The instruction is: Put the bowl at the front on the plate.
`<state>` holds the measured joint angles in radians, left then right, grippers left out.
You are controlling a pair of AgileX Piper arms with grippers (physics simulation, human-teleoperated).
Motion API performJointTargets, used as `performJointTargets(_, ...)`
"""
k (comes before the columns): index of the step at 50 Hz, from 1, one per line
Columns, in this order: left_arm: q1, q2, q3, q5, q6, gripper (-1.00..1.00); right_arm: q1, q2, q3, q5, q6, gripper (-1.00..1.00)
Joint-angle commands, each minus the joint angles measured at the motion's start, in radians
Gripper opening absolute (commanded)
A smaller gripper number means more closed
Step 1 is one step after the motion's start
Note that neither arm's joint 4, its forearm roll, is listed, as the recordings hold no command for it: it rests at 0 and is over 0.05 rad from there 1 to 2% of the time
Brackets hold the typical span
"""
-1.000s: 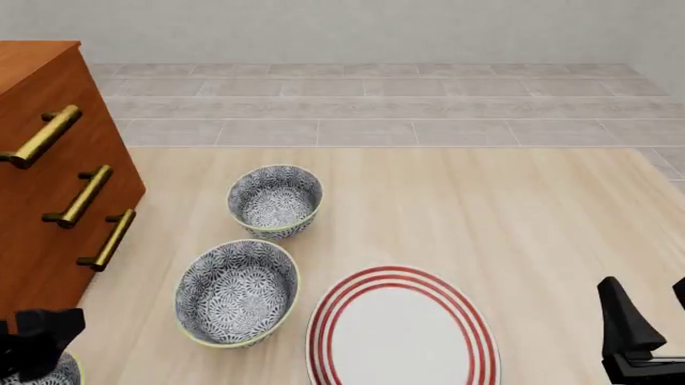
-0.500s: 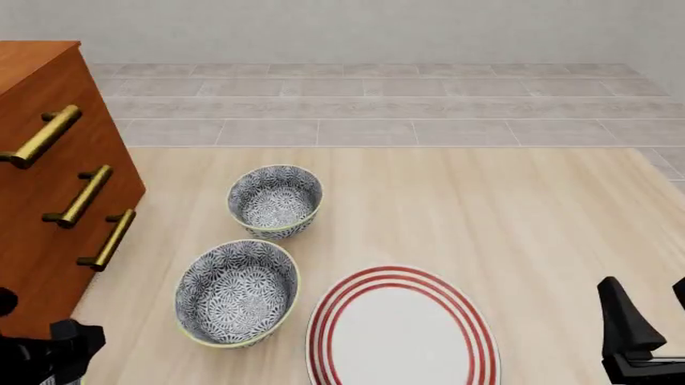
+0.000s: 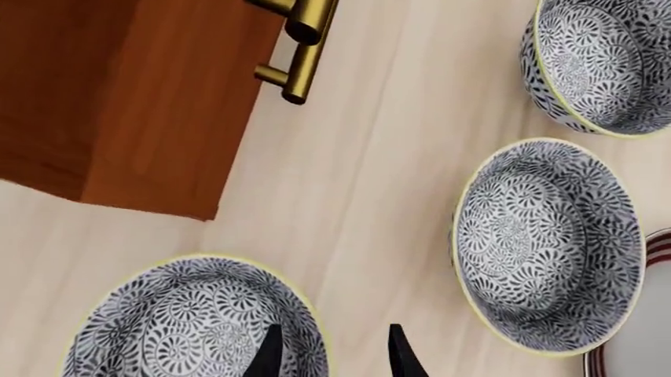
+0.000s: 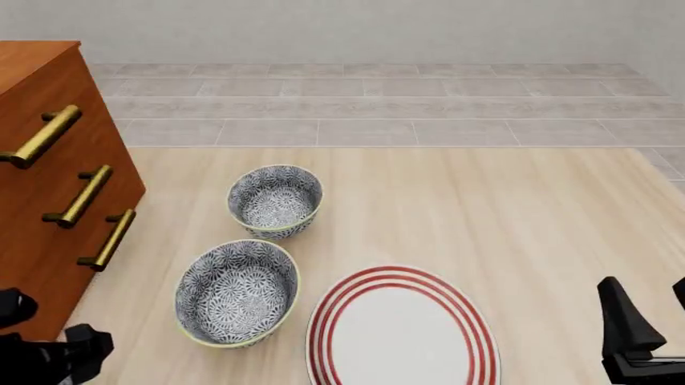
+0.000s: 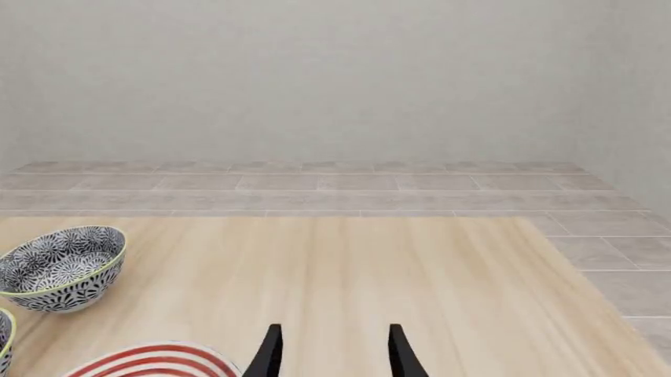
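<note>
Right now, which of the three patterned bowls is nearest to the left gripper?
The bowl lying right under the left gripper, whose open fingers straddle its rim. The middle bowl, beside the plate, and the far bowl both lie farther off.

Our left pincer (image 4: 48,357) has dropped lower in the front view. It now mostly hides the front bowl (image 3: 194,322) there.

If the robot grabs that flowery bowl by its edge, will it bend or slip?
The bowl looks like glazed ceramic, so probably stiff and unbending. Its glossy wall and thin rim might slip between the left gripper's narrow fingers. Deep and round, it may tilt when lifted by one side.
</note>
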<state>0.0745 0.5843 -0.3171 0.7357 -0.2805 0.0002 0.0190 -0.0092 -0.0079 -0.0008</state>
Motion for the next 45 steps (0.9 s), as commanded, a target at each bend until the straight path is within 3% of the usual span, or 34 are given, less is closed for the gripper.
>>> performJointTargets(1, 0.024, 0.047, 0.036, -0.062, 0.004, 1.00, 0.000, -0.005, 0.002, 0.003, 0.000, 1.00)
performJointTargets(45, 0.058, 0.274, 0.214, -0.372, 0.002, 1.00, 0.000, -0.005, 0.002, 0.003, 0.000, 1.00)
